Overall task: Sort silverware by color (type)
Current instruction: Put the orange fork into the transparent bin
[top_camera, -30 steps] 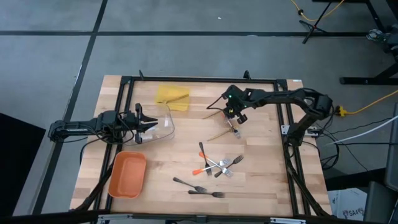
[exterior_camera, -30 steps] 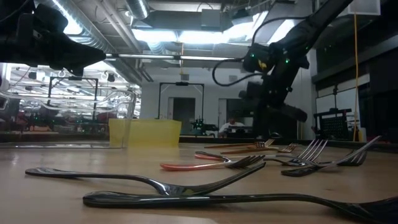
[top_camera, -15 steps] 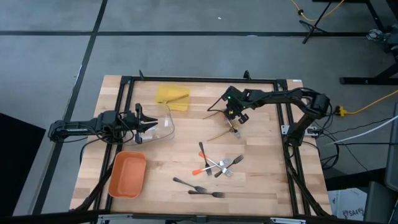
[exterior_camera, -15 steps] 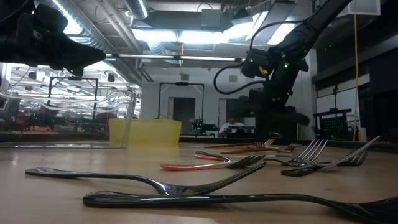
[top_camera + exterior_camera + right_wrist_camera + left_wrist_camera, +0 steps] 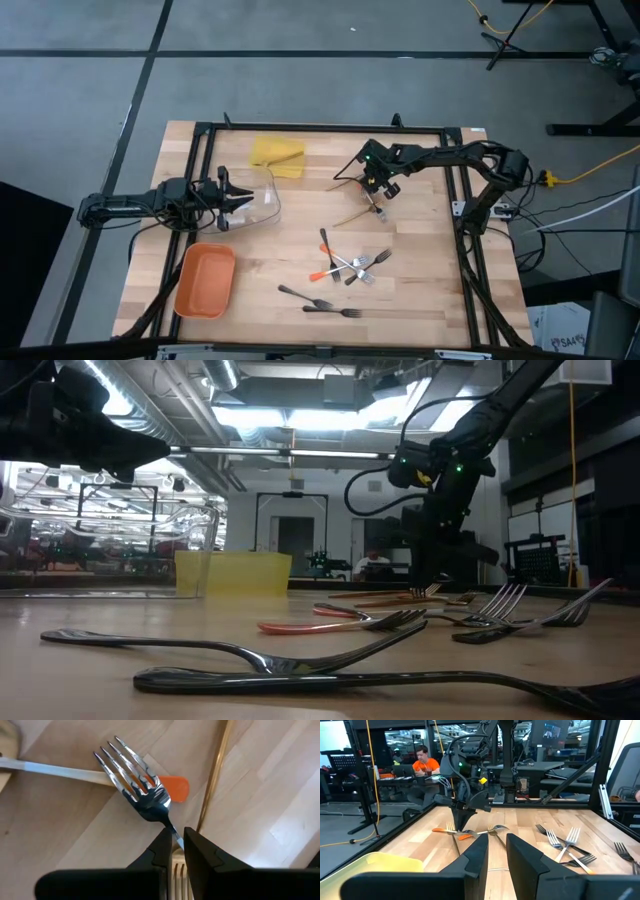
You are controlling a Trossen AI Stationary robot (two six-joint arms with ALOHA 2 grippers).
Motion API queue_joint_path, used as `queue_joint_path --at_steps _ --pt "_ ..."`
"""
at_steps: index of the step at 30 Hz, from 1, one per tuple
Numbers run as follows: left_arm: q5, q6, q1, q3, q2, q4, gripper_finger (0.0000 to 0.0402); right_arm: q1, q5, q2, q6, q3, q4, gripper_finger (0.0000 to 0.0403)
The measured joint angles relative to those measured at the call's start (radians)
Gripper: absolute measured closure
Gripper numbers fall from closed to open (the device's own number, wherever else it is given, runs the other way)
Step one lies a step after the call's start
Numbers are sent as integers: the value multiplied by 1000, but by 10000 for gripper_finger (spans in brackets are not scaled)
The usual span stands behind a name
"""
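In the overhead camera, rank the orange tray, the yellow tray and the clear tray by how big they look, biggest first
1 and 2. orange tray and clear tray: too close to rank. The clear one's edges are faint, and the left gripper covers part of it.
3. yellow tray, clearly the smallest outline.

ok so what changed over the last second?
The right hand dropped lower over the table, still nearly shut, above the silver fork. Nothing was picked up or let go. The left hand by the clear tray and the loose forks stayed put.
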Motion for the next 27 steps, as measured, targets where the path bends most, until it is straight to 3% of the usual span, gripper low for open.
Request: queue_joint_path --at_steps 27 --pt "0 0 0 0 0 0 338 1 34 0 -82 0 0 363"
